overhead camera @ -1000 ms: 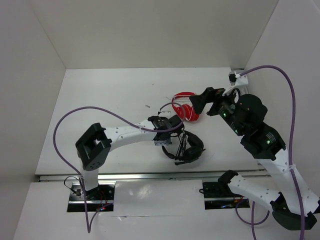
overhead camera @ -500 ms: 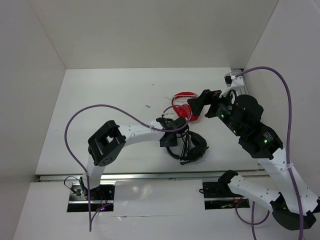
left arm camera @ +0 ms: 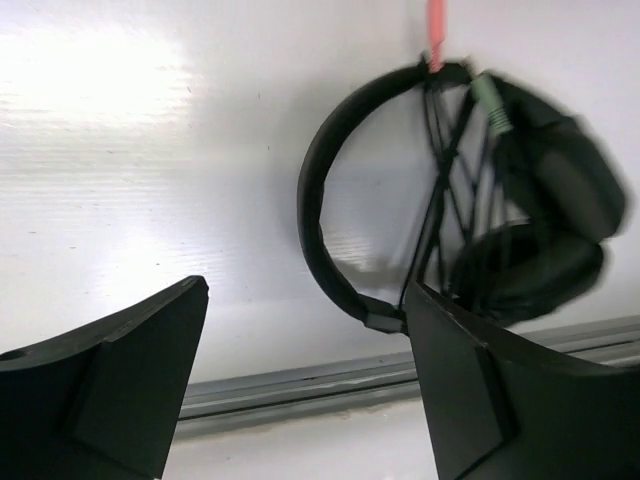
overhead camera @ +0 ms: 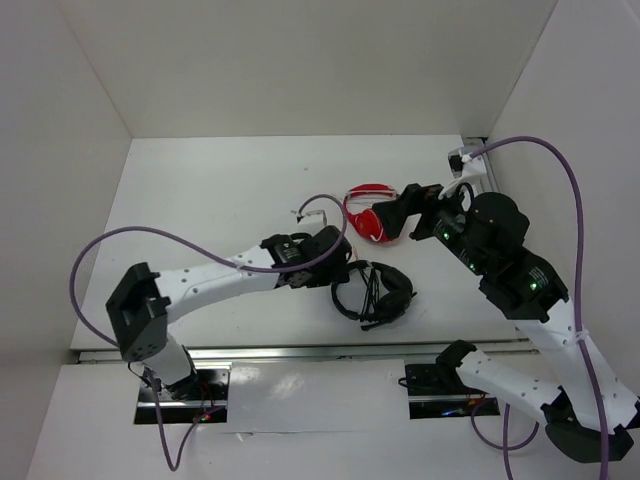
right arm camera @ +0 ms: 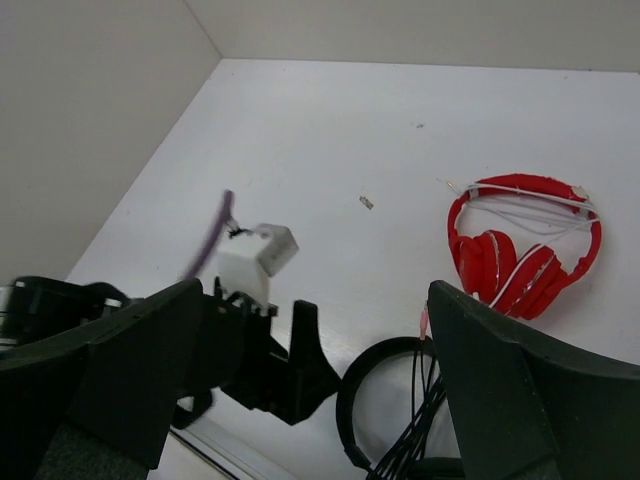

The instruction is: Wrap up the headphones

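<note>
Left fingers (left arm camera: 120, 370) are seen spread wide, with nothing held between them. The headphones (left arm camera: 312, 215) are noted flat on the worktop (left arm camera: 140, 150) just ahead of these fingers, framed in the gap between the tips; no contact can be made out. The cable (left arm camera: 440, 190) is found bunched in strands across the headband loop. The two earcups are lying together toward the right-hand tip. A pink plug (left arm camera: 435, 25) and a green plug (left arm camera: 490, 100) are seen at the far end of the band.

Right fingers (right arm camera: 520, 400) are likewise held wide and empty, raised above the worktop. Red headphones (right arm camera: 525, 245) are noted ahead of them, nearer the right-hand tip. The headphones are glimpsed low between the two tips, near the red pair but apart from it.
</note>
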